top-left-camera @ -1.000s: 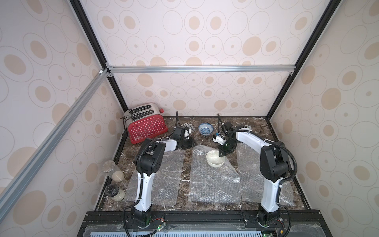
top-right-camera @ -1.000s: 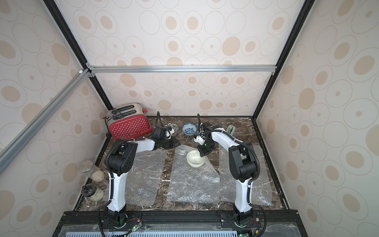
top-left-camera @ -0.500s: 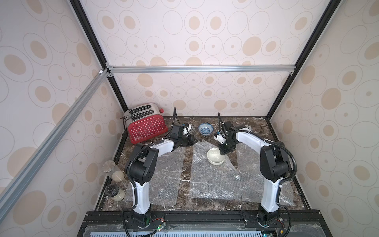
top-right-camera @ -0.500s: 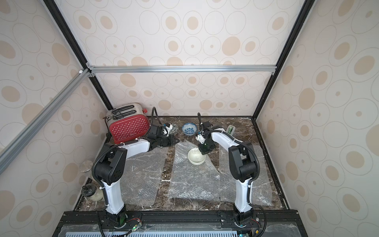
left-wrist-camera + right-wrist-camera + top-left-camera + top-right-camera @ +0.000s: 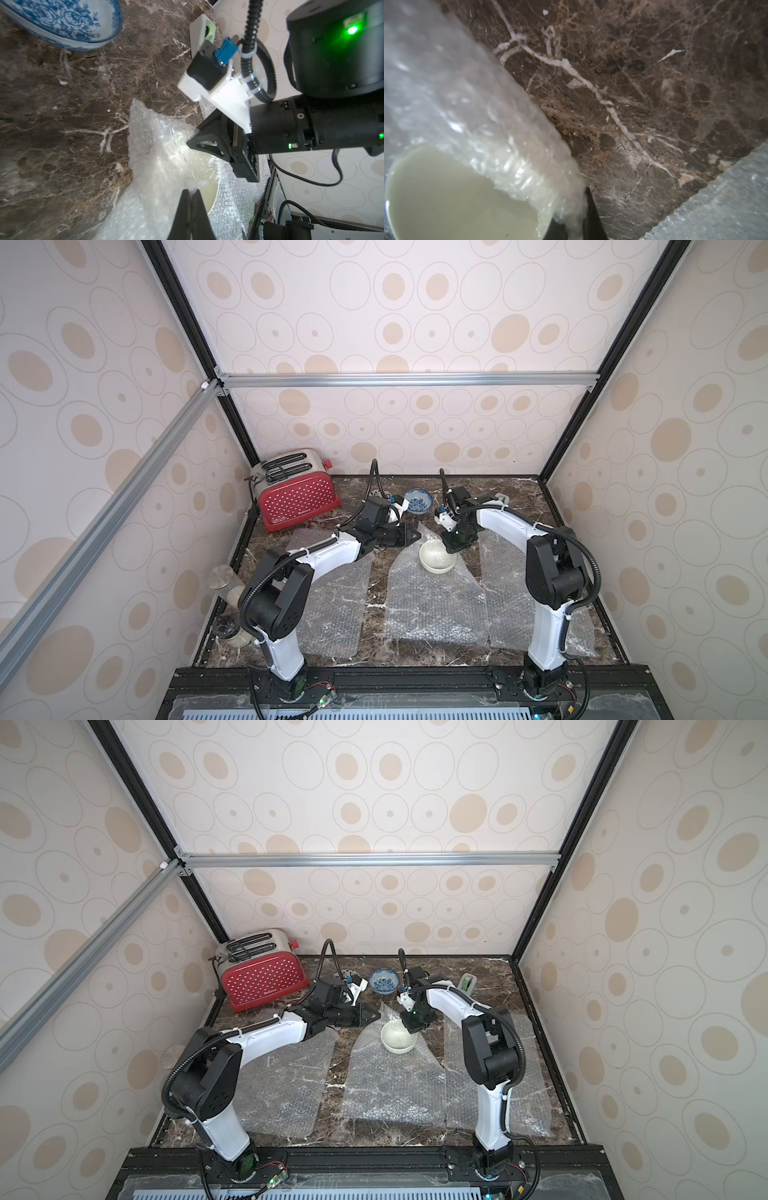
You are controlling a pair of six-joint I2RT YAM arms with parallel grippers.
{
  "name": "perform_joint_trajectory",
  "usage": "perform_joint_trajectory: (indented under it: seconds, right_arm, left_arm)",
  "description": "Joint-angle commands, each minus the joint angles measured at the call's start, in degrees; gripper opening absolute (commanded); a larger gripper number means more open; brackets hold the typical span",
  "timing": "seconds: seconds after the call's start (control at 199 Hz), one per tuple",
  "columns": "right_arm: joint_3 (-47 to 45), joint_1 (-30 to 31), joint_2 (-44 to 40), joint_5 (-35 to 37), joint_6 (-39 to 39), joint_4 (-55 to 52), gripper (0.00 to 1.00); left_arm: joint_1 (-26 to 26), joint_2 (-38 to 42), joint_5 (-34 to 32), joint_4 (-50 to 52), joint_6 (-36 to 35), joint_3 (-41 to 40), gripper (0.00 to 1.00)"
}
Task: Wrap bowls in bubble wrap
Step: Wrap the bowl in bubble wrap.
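Right gripper (image 5: 451, 549) was recorded clenched on a fold of the middle sheet (image 5: 432, 605) of bubble wrap. In the right wrist view the film was seen running down between the dark fingers (image 5: 591, 218). The held fold was lifted and draped over the far rim of the cream bowl (image 5: 436, 562). The bowl sat upright on that sheet's far end, plain and glossy, its hollow partly covered.

Left gripper (image 5: 413, 536) was noted with jaws pressed together, tips at the raised wrap edge just beside the bowl. A grip on the film could not be confirmed.

The left sheet (image 5: 332, 605) and right sheet (image 5: 503, 572) were laid flat on either side. The blue-patterned bowl (image 5: 417, 502) stood behind, uncovered. A third bowl (image 5: 348, 972) was mostly hidden by the left wrist. A red toaster (image 5: 297, 497) and two jars (image 5: 226, 585) were logged along the left side.

The table (image 5: 376, 572) was dark brown marble, veined white. The walls (image 5: 415, 302) were papered cream with tan ovals and framed by aluminium bars (image 5: 407, 379).
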State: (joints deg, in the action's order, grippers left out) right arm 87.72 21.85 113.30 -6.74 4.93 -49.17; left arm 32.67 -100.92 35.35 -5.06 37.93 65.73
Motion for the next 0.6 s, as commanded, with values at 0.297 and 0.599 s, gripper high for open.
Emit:
perform_joint_trajectory:
  seconds: [0.297,0.599]
  right_arm:
    - [-1.59,-0.05,0.17,-1.53,-2.09,1.66,0.01]
    - [-2.31,-0.07,-0.35,-3.44,-2.36,2.71,0.01]
  left_arm:
    - [8.58,-7.18,0.62,-4.1,4.3,4.28,0.0]
    - [9.45,-11.18,-2.63,0.81,1.96,5.06,0.02]
